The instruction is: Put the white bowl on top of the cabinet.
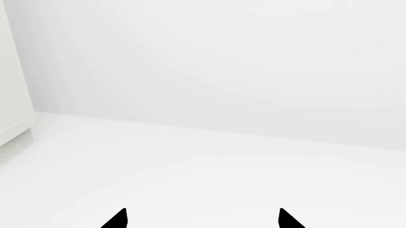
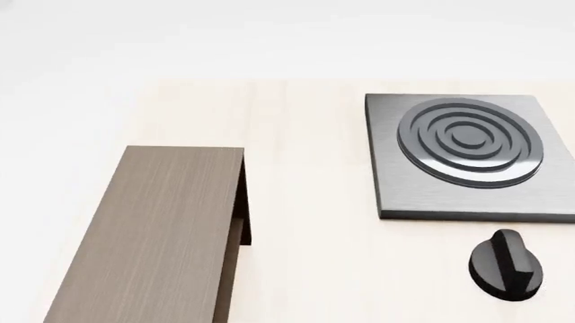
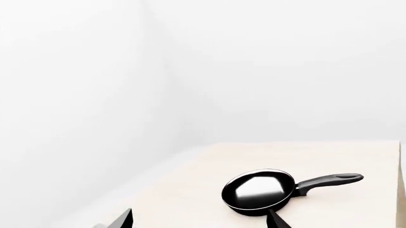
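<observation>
well, in the left wrist view the left gripper shows only two dark tips set wide apart over blank white, holding nothing. from the head, the cabinet fills the lower left with a bare top, the stove plate upper right, a knob below it. in the right wrist view the right gripper gapes empty near a black frying pan at lower centre; the white bowl shows nowhere, so i'd say nothing is done yet.

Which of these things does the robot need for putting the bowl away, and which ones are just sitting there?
For the job:
- the cabinet, long brown wood, top bare
- the white bowl: not in any view

Just lying about:
- the stove plate, square grey metal with rings
- the black knob in front of it
- the frying pan, black, on the pale counter
</observation>
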`<state>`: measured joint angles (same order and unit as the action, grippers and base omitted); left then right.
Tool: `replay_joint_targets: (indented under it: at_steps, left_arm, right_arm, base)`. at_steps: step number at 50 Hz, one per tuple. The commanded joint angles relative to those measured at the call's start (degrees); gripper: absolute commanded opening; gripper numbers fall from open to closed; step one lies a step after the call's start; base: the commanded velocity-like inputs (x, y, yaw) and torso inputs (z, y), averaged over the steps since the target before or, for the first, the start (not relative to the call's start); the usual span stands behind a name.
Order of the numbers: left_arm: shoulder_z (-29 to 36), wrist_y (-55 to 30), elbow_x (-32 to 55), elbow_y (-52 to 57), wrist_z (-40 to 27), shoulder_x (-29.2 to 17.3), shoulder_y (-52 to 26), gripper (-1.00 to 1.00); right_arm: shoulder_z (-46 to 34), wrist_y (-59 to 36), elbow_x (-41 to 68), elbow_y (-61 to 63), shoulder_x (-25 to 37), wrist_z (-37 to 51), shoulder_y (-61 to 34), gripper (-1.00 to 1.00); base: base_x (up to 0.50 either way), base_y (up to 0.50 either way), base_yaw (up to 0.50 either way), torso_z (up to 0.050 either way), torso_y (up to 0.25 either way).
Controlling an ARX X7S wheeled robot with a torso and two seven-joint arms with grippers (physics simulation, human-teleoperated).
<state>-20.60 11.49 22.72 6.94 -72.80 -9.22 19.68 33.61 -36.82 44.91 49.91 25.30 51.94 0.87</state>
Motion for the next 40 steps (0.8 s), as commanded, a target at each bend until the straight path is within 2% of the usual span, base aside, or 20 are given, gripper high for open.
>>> replay_joint_targets:
  at_steps: [1,20,40]
  left_arm:
    - [0.13,0.07,0.03,-0.15,-0.11,-0.08,-0.02,1.00]
    - [0.29,0.08,0.08,0.03,-0.37,-0.17,0.11,1.00]
    - [0.36,0.23,0.26,-0.10,-0.42,-0.32,0.15,1.00]
  right_arm:
    - [7.67,-3.08,4.75,1.54,2.93,1.54,3.39,1.00]
    - [16.49,-2.60,7.09,1.87,2.75,0.69,9.35,1.00]
    - [18.19,-3.34,10.57,-0.31,2.93,1.42,9.19,1.00]
  base:
    - [0.00,0.00,0.00,0.000,0.000]
    - [0.00,0.00,0.00,0.000,0.000]
    - [0.00,0.00,0.00,0.000,0.000]
